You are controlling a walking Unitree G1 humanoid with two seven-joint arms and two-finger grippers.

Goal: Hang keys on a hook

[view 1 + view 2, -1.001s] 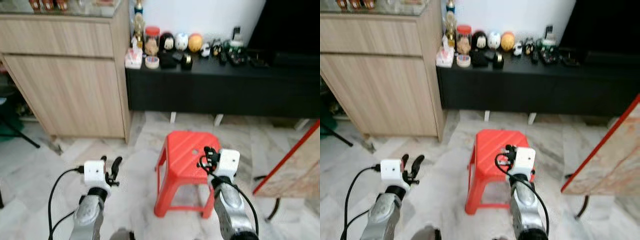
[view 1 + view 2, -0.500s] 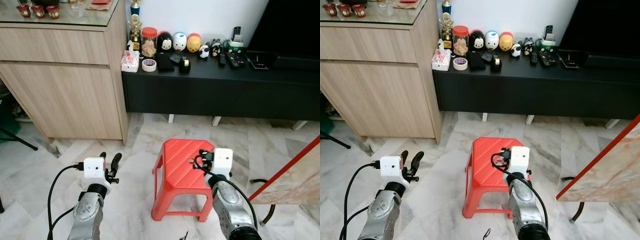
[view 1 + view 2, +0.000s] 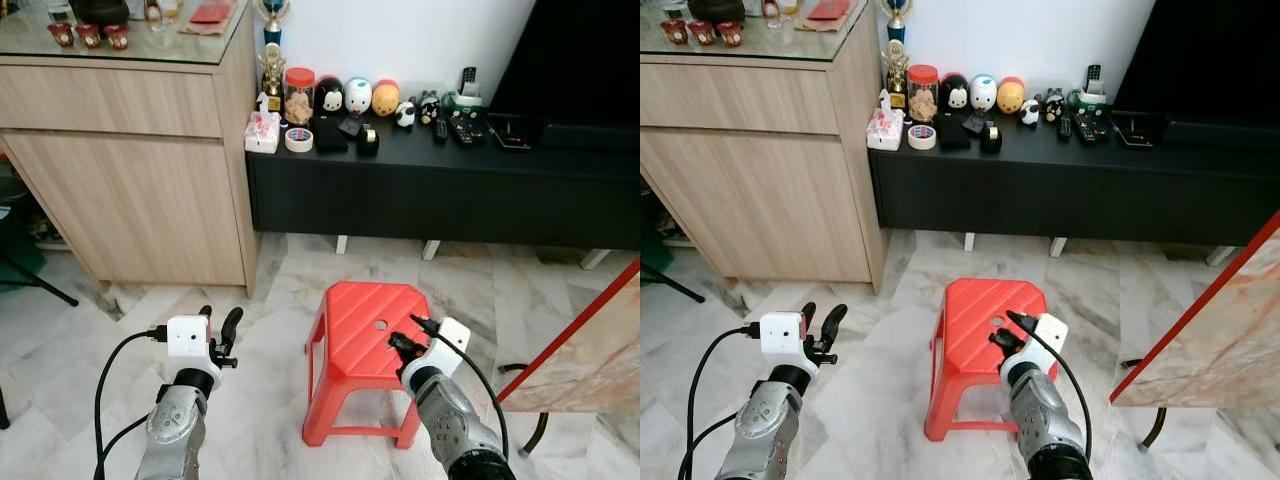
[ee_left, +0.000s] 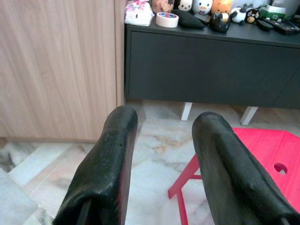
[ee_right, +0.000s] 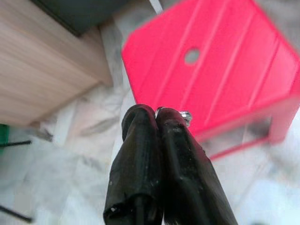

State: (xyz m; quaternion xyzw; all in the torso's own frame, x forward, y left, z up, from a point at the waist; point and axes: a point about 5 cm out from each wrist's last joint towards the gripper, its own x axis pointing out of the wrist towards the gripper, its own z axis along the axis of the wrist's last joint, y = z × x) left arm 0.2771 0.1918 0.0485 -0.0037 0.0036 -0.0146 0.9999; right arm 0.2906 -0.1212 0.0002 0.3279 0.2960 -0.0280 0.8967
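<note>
Far left, a wood cabinet (image 3: 130, 170) w/ glass top; no hook can be made out anywhere in these views, so where the keys must end up is unknown, and that's risk no. 1: the robot prob. has to walk or turn to find it while carrying. Near left, the left claw (image 3: 219, 327) is held up over the marble floor (image 3: 80, 340), its fingers (image 4: 105, 173) parted w/ nothing between them; free, so it could steady things if needed. Centre, a red stool (image 3: 370, 325) stands just ahead of the robot, the low black desk (image 3: 440, 175) behind it loaded w/ figurines, a tape roll (image 3: 298, 139) and remotes. Stool is right in the walking line; bumping a leg on it could jolt the arm. Right of centre, the right claw (image 3: 402, 342) hovers over the stool's near edge, fingers (image 5: 154, 154) pressed tight together w/ a small bit of metal (image 5: 183, 116) poking out at the tips. Likely the keys or their ring, too small to tell which part. Grip looks like a thin pinch at the very tips, so a swing or jolt could let it slip out; if dropped it'd hit the stool or floor & need a re-pick. Also unclear how the ring sits in the pinch, which may make threading a hook awkward.
</note>
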